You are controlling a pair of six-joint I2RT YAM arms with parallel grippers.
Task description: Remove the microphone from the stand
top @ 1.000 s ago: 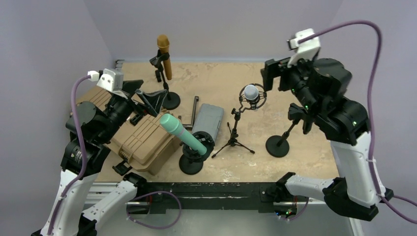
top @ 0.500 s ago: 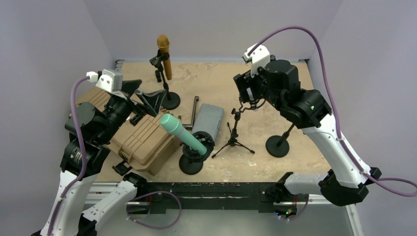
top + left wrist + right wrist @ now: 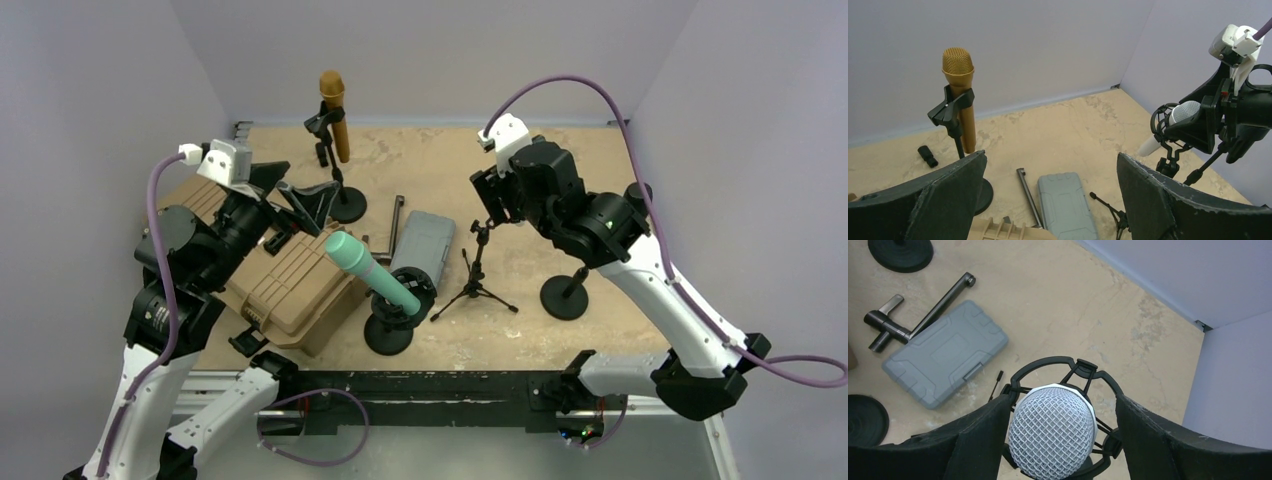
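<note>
Straddling the silver-mesh microphone (image 3: 1050, 432), the right pincer (image 3: 1064, 401) holds its two fingers apart, one on each side of the round head. The finger on the left of the wrist view sits right against the mesh, though whether it touches cannot be told. The other finger shows a clear gap.

The microphone rests in a black ring-shaped shock mount (image 3: 1068, 366) on top of a small tripod stand (image 3: 474, 282). This stand is near the middle of the table (image 3: 560, 165), just right of a flat grey case (image 3: 422, 245). In the top view the right arm's wrist hides the microphone head.

The left pincer (image 3: 1050, 156) hangs with its fingers spread wide and nothing between them. It is above the far end of a tan case (image 3: 285, 285) on the left side of the table.

A gold microphone (image 3: 334, 112) stands upright in a clip stand at the far left. A teal microphone (image 3: 370, 270) leans in a round-based holder near the front edge. A black stand with a round base (image 3: 565, 297) sits to the right of the tripod. A dark metal bar (image 3: 943, 300) lies beside the left edge of the grey case.
</note>
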